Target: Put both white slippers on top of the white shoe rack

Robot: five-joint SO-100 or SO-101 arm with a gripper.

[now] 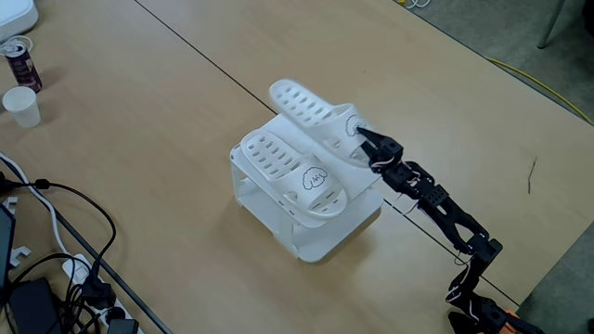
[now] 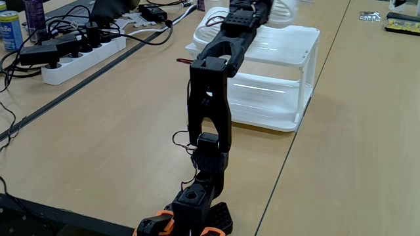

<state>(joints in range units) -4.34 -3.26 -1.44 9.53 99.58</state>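
Your arm (image 2: 210,111) is stretched well forward from its base (image 2: 190,216) at the near bench edge, upper link upright, forearm reaching out and slightly up. In a fixed view your pincer (image 1: 364,135) is closed on the strap of a white slipper (image 1: 311,111).

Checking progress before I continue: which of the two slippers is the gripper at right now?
The far slipper, the one sticking out past the rack's back edge. The gripper is at its strap. The near slipper lies flat on the rack, apart from the gripper.
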